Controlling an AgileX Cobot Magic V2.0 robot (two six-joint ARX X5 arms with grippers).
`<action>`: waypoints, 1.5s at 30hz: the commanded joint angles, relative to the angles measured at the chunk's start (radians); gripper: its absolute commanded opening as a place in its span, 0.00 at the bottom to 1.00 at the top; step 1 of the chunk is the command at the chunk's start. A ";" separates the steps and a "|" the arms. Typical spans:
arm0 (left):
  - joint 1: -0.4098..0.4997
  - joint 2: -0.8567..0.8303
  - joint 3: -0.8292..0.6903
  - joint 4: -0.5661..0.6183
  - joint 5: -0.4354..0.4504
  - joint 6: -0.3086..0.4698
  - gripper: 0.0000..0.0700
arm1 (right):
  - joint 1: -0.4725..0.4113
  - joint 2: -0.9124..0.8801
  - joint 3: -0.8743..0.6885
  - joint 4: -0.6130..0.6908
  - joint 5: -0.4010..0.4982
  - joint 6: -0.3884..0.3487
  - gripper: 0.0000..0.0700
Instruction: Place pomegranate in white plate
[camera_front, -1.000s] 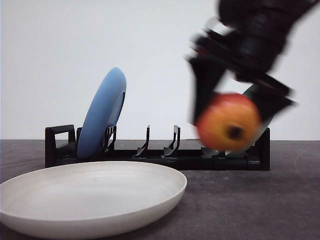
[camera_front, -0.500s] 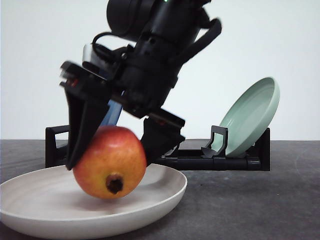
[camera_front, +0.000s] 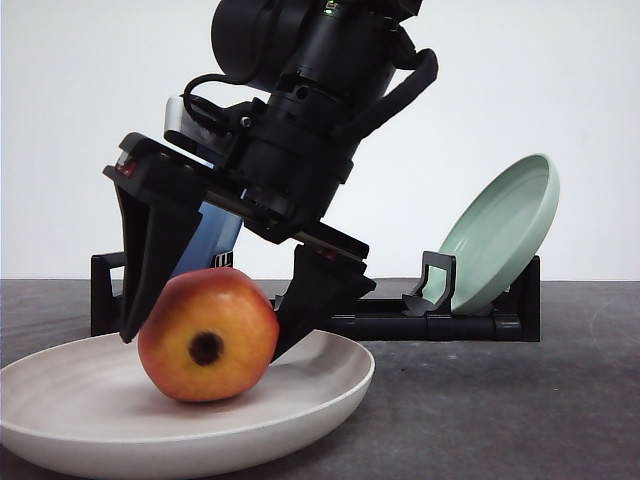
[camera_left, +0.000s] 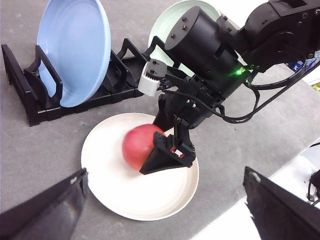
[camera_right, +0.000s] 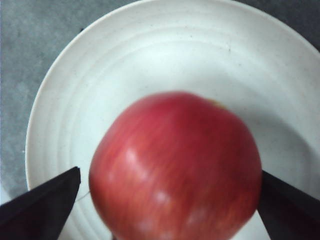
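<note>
Red and yellow-orange, the pomegranate sits low in the white plate, apparently on its floor; the right gripper brackets it, fingers spread just clear, likely releasing; the left gripper hangs wide and empty.

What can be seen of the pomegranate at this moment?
The pomegranate is a round fruit, red with yellow-orange patches and a smooth, slightly glossy skin. Its dark puckered calyx end faces the front camera. It sits inside the white plate, resting on the plate's surface left of centre in the front view. The right gripper brackets it, one black finger on each side; in the right wrist view the fingers appear spread a little wider than the fruit, though actual contact is hard to judge.
</note>
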 joint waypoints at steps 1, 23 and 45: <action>-0.013 0.001 0.006 0.003 -0.006 -0.005 0.83 | -0.001 -0.016 0.025 -0.003 0.002 -0.003 1.00; -0.013 0.001 0.005 -0.047 -0.091 -0.025 0.83 | -0.177 -1.003 -0.240 -0.383 0.280 -0.044 1.00; -0.013 0.001 0.006 -0.029 -0.097 -0.022 0.00 | -0.177 -1.451 -0.548 -0.133 0.302 -0.022 0.08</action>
